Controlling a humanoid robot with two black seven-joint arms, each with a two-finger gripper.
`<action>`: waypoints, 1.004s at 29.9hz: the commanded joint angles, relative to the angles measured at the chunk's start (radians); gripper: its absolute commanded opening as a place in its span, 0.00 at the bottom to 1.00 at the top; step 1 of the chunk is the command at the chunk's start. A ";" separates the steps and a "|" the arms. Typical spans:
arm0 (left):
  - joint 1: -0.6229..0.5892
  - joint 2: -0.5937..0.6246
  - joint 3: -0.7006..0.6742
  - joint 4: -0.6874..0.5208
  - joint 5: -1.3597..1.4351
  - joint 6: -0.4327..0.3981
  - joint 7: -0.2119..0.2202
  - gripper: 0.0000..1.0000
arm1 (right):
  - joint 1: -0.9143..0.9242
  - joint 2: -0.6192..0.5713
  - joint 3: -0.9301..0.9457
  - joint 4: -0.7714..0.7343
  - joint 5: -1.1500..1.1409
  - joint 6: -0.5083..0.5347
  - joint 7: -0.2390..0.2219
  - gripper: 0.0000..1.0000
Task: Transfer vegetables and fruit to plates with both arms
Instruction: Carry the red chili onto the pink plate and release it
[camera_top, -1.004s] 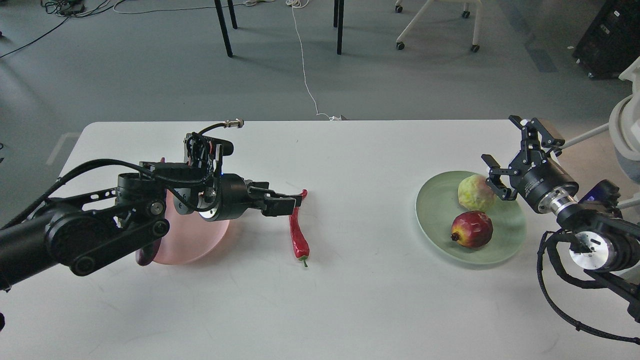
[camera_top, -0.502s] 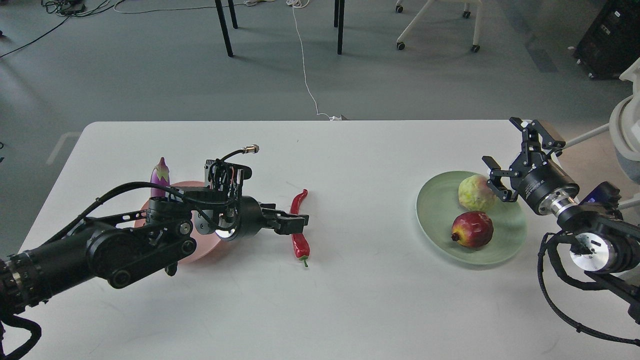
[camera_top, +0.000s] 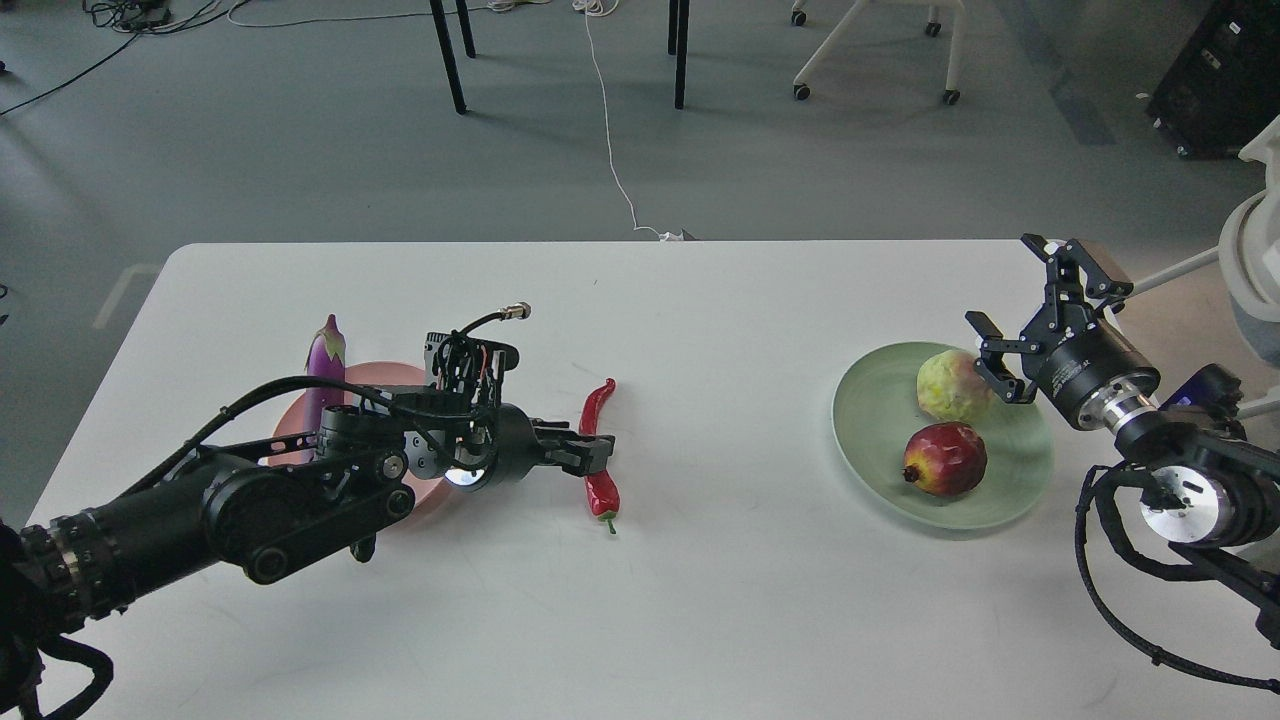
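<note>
Both fruits sit on the green plate (camera_top: 870, 440), right of frame. Our left gripper (camera_top: 592, 455), jaws narrowly parted, meets the chili (camera_top: 598, 440); closing comes next, we judge. Our right gripper (camera_top: 1010, 330) gapes wide, empty.

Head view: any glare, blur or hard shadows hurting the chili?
Head view: sharp overall, soft even light; the chili pepper is crisp with a faint shadow; a small bright glint sits on the wrist behind the left gripper; the eggplant shows mild gloss.

Chili (camera_top: 599, 440): red, curved, on counter (camera_top: 700, 600).
Eggplant (camera_top: 324, 370): purple, on pink plate (camera_top: 385, 378).
Pomegranate (camera_top: 944, 458), pale fruit (camera_top: 950, 385): on green plate (camera_top: 880, 420).
</note>
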 joint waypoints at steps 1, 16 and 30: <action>0.000 -0.004 0.000 -0.001 0.001 0.001 0.018 0.14 | -0.002 0.000 0.001 0.001 0.000 0.000 0.000 0.98; -0.089 0.206 -0.020 -0.125 -0.009 -0.009 0.013 0.09 | -0.008 0.006 0.000 0.001 0.000 0.000 0.000 0.97; 0.002 0.456 -0.012 -0.175 -0.020 -0.010 -0.030 0.56 | -0.008 0.008 0.000 0.002 -0.011 0.000 0.000 0.97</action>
